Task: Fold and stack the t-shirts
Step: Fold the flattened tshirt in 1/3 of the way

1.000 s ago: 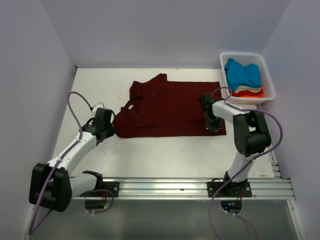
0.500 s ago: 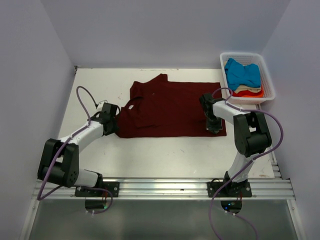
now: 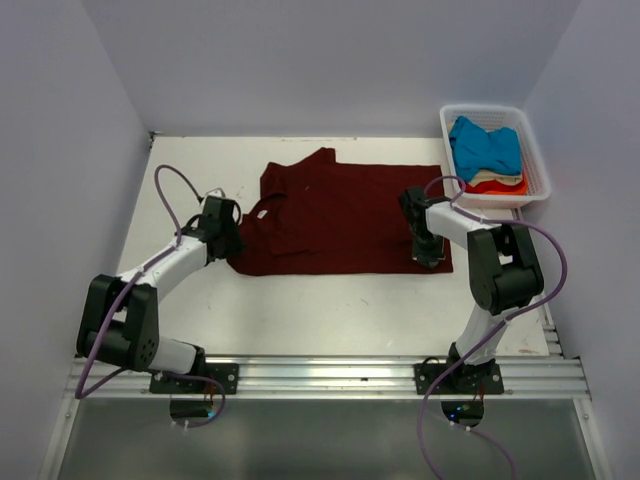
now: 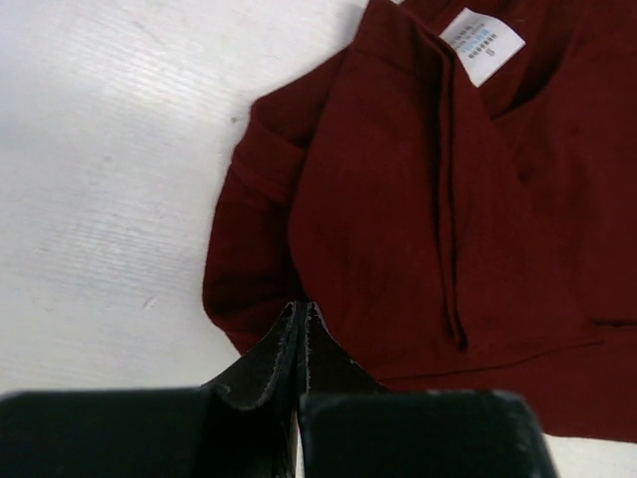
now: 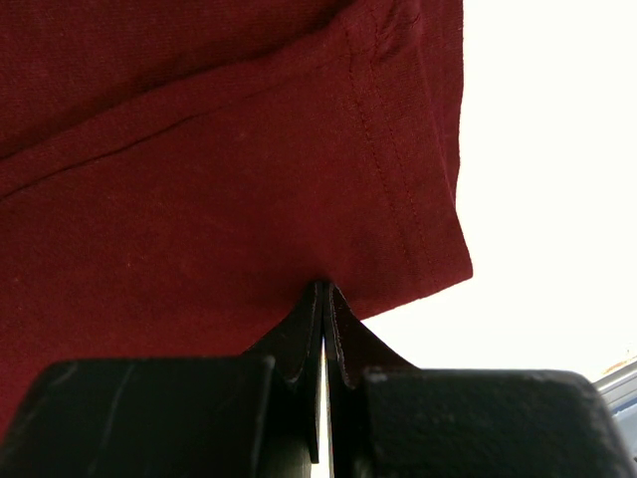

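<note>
We've got the maroon t-shirt flat on the table, left gripper at its left end, right gripper on its near right corner, basket far right.

Maroon t-shirt spread flat, seemingly half-folded.

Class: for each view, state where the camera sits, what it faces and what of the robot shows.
Top external: above and behind the bases, looking down at the dark maroon cloth t-shirt and white plastic slatted basket; both arms show.
Left wrist: on the left arm, facing the shirt's collar end; left gripper pinched shut.
Right wrist: on the right arm, facing a hem corner; right gripper pinched shut.
Shared: all three show that shirt.
</note>
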`<action>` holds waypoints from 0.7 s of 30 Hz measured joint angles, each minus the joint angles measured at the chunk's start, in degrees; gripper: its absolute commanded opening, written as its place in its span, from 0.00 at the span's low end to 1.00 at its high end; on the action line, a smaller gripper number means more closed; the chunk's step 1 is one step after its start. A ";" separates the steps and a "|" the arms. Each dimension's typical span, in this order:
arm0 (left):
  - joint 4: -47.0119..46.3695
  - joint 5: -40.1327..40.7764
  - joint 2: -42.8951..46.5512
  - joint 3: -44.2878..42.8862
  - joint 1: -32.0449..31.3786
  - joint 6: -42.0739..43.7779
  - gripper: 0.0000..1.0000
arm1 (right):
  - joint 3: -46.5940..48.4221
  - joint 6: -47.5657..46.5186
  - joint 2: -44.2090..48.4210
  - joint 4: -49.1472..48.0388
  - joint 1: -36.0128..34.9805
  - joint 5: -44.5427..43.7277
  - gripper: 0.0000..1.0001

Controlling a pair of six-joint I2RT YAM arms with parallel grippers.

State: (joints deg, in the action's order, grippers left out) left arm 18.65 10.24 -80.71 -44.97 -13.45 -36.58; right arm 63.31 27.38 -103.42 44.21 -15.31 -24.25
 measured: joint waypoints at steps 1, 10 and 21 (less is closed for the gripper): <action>-0.09 -0.87 -0.44 -0.33 0.00 0.20 0.00 | 0.00 0.00 0.00 0.00 0.00 0.00 0.00; -0.79 -6.56 -5.11 -1.36 0.00 0.74 0.00 | 0.02 0.00 0.00 0.02 0.00 0.00 0.00; -1.20 -9.51 -8.76 -3.45 0.00 3.15 0.00 | 0.02 0.00 0.00 0.02 0.00 0.00 0.00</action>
State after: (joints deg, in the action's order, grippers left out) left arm 17.45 0.73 -89.47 -48.42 -13.45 -33.43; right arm 63.33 27.38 -103.42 44.23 -15.31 -24.25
